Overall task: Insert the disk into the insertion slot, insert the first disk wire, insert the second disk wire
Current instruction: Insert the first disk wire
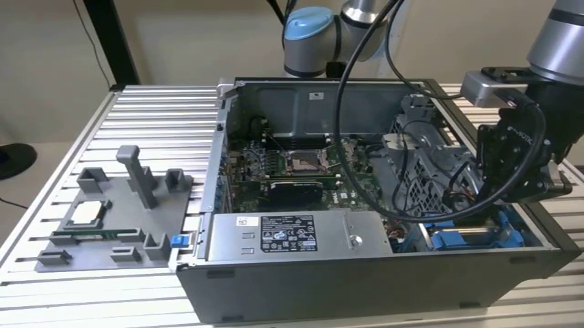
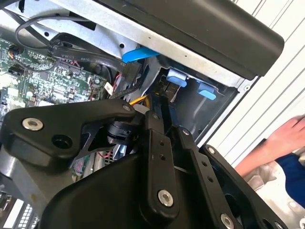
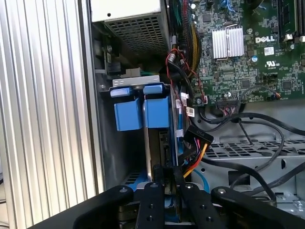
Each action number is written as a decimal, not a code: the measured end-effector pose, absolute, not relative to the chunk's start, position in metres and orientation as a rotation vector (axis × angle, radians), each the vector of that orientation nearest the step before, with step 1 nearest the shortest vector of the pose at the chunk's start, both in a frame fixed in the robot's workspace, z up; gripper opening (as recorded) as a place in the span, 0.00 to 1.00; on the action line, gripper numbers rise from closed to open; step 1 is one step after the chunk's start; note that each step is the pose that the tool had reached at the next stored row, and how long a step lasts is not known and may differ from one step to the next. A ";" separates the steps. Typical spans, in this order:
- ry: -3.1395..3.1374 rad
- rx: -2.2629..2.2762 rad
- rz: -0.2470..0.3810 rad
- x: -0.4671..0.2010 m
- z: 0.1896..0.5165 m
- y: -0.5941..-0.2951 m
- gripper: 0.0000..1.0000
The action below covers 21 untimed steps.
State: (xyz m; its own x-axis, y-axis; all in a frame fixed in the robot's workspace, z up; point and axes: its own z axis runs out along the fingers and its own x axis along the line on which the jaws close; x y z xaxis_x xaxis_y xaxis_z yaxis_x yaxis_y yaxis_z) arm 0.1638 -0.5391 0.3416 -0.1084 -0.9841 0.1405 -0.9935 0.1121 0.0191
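The disk (image 3: 157,113) stands on edge in its bright blue carrier, low in the insertion slot (image 3: 120,148), a grey bay in the corner of the open computer case. My gripper (image 3: 167,174) reaches down into that bay, and its black fingers (image 2: 153,125) sit close together on the disk's upper edge. In the exterior view the gripper (image 1: 504,208) dips into the case's corner at the exterior view's right, above the blue bay parts (image 1: 466,239). A black plug with red, yellow and orange wires (image 3: 199,137) hangs loose beside the disk, joined to nothing.
A silver power-supply box (image 1: 292,236) fills the case's front and the motherboard (image 1: 301,171) lies behind it. A perforated grey cage (image 1: 429,160) stands beside the bay. A grey parts fixture (image 1: 109,219) sits on the table. A person's hand (image 2: 283,138) rests outside the case wall.
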 end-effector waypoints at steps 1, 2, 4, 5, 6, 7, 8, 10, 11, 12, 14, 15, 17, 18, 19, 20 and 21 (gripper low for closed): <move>-2.251 2.016 0.121 0.164 0.341 -0.539 0.00; -2.249 2.017 0.121 0.164 0.341 -0.539 0.00; -2.247 2.021 0.121 0.164 0.341 -0.539 0.00; -2.245 2.022 0.121 0.164 0.341 -0.539 0.00; -2.244 2.023 0.121 0.164 0.340 -0.539 0.00; -2.243 2.025 0.121 0.164 0.340 -0.539 0.00; -2.242 2.026 0.121 0.164 0.339 -0.539 0.00; -2.240 2.028 0.122 0.164 0.338 -0.539 0.00; -2.239 2.029 0.122 0.164 0.337 -0.539 0.00; -2.238 2.030 0.122 0.164 0.336 -0.539 0.00; -2.237 2.031 0.123 0.164 0.335 -0.539 0.00; -2.236 2.031 0.123 0.164 0.334 -0.539 0.00; -2.236 2.032 0.123 0.164 0.333 -0.539 0.00; -2.237 2.032 0.122 0.164 0.333 -0.539 0.00; -2.237 2.032 0.122 0.164 0.333 -0.539 0.00; -2.237 2.033 0.121 0.164 0.333 -0.539 0.00; -2.237 2.033 0.120 0.164 0.332 -0.539 0.00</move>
State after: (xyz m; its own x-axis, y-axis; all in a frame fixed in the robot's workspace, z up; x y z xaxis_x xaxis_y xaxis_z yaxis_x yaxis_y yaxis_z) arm 0.1637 -0.5391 0.3322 -0.0933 -0.9859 0.1389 -0.9951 0.0968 0.0193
